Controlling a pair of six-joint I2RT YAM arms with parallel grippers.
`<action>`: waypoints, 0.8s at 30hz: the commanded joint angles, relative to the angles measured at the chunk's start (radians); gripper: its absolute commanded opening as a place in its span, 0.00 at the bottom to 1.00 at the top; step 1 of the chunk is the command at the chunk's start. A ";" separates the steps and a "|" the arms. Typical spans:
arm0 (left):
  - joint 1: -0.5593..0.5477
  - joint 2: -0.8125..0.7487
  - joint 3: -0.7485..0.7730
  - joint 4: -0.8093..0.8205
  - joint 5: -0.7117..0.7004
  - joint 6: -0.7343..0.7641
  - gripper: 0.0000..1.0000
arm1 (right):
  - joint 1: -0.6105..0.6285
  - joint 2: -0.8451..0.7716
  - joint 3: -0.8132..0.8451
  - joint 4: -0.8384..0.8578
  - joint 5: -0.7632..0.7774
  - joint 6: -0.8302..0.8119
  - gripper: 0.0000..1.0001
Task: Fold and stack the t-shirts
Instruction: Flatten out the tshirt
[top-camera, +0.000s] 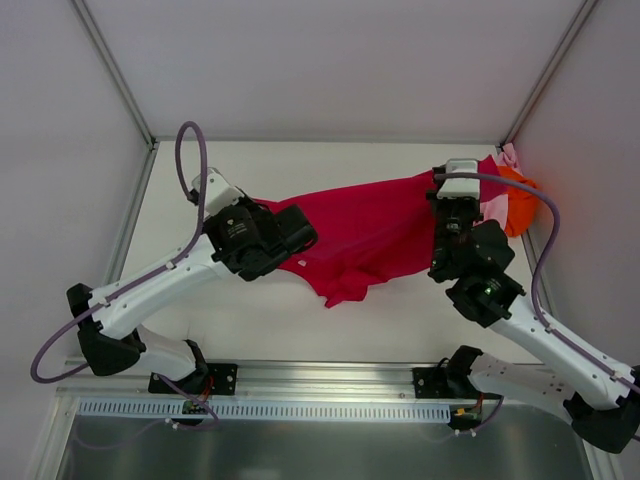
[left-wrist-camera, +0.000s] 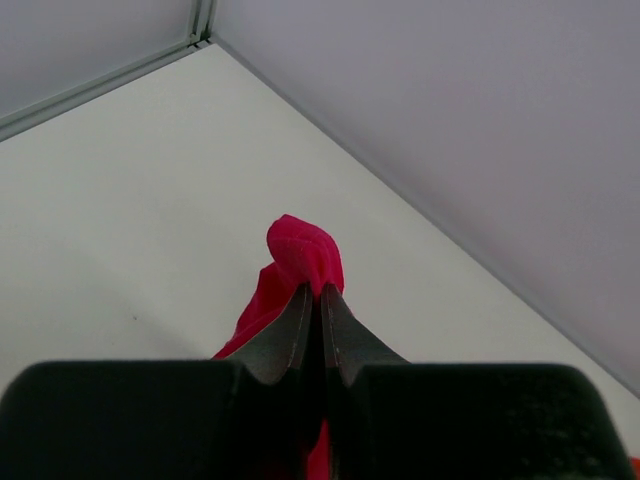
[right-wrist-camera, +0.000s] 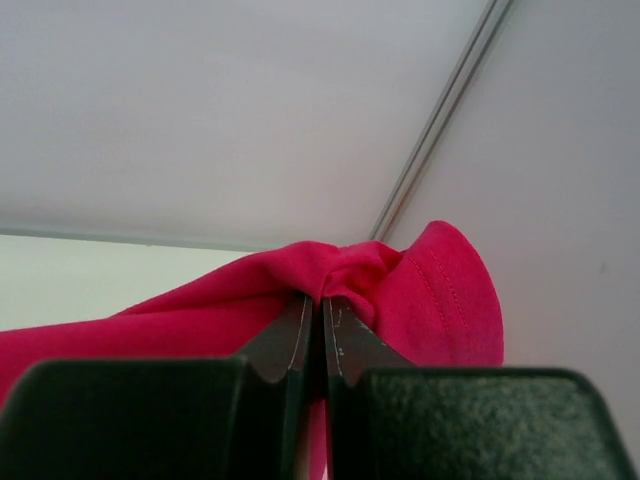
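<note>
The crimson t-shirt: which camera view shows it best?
The top external view: only it shows nearly the whole crimson t-shirt. The left wrist view shows just a bunched bit pinched in the left gripper; the right wrist view, a stitched fold in the right gripper.

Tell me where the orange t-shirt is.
Top view: the orange t-shirt lies bunched in the far right corner, beside the pink t-shirt, right of the crimson t-shirt.

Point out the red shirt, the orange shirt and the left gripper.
red shirt (top-camera: 375, 232): top view, middle of the cloth.
orange shirt (top-camera: 516, 212): top view, bunched part.
left gripper (left-wrist-camera: 316, 290): left wrist view, between closed fingertips.
</note>
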 joint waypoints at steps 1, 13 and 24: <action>0.000 -0.067 0.048 -0.184 -0.145 0.083 0.00 | 0.012 -0.054 0.051 0.163 0.040 -0.099 0.01; 0.006 -0.113 -0.003 -0.184 -0.147 0.063 0.00 | 0.029 -0.137 0.014 0.265 0.012 -0.180 0.01; 0.011 -0.129 -0.043 -0.181 -0.147 0.040 0.00 | 0.031 -0.169 0.017 0.577 0.093 -0.416 0.01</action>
